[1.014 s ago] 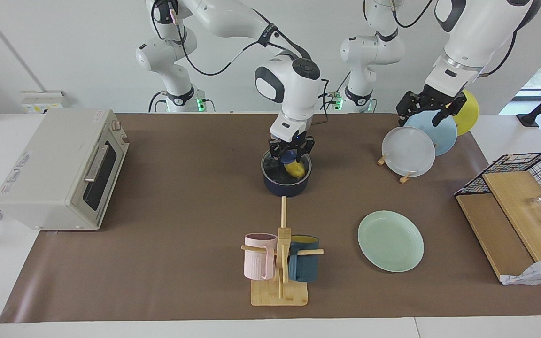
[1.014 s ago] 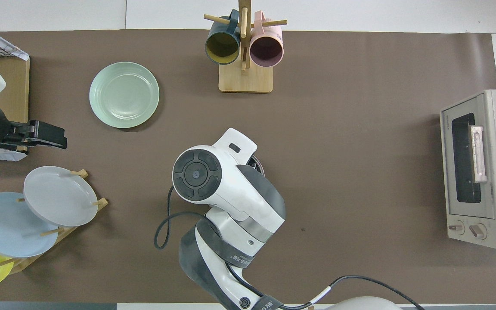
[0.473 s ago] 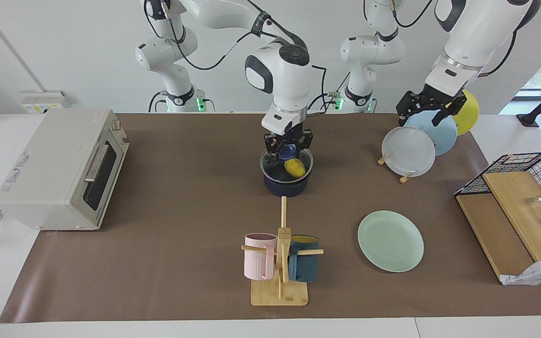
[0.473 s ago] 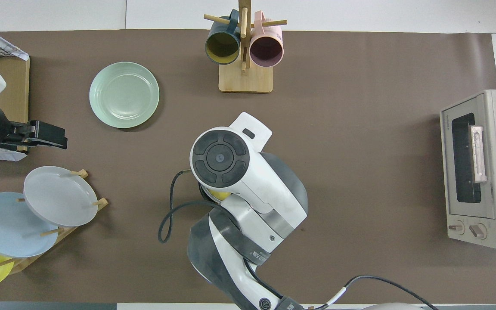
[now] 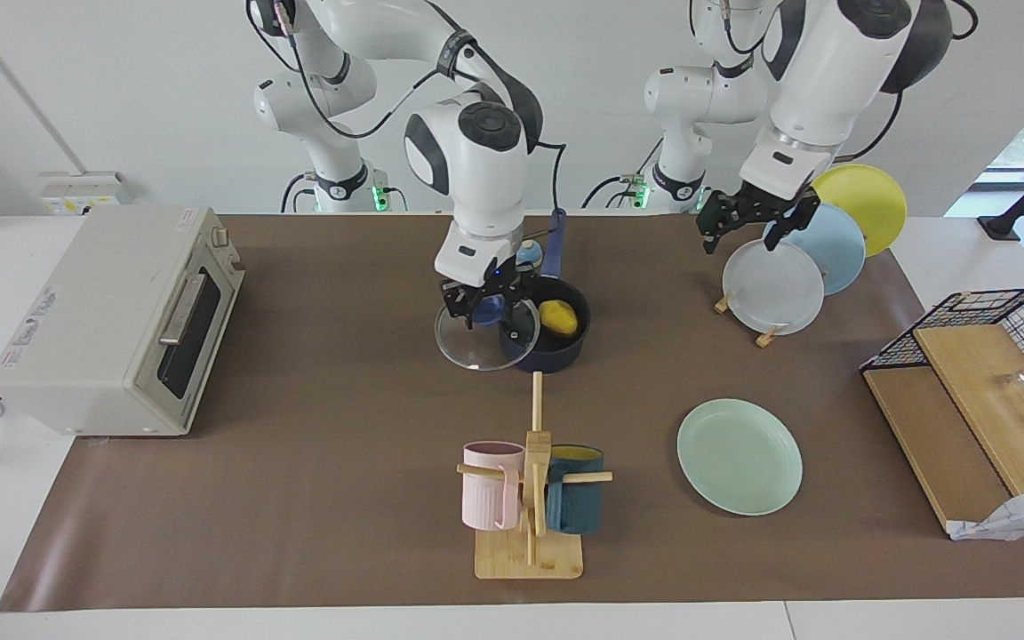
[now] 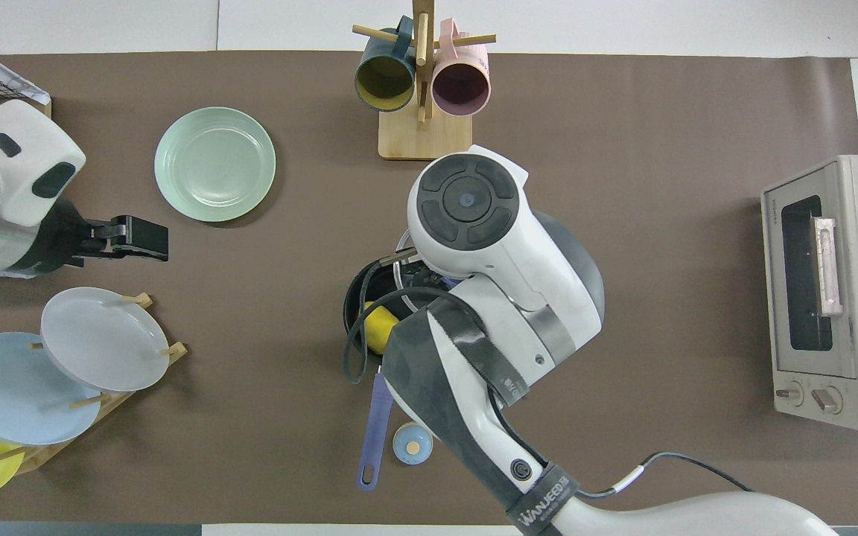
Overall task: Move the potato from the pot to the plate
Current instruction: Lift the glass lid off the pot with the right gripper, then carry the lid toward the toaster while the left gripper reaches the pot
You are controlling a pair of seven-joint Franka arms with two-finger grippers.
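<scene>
Facing view: right claw (image 5: 487,300) clamps the glass lid (image 5: 476,336) by its knob, held up higher than the pot's rim. Potato (image 5: 558,316) lies in the pot, exposed; it looks smooth, firm, likely slippery, best pinched across its short middle. Left claw (image 5: 752,216), fingers apart, hovers over the plate rack (image 5: 765,337).

Overhead view: open counter (image 6: 287,246) lies between pot (image 6: 358,290) and plate (image 6: 214,164).

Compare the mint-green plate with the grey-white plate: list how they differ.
Pose: the mint-green plate lies flat on the mat; the grey-white plate stands tilted in a wooden rack.
Place: the mint-green plate is farther from the robots; the grey-white plate sits under the left gripper.
Company: the mint-green plate is alone; the grey-white plate leans beside a light blue plate.
Both are round, rimmed and empty.
</scene>
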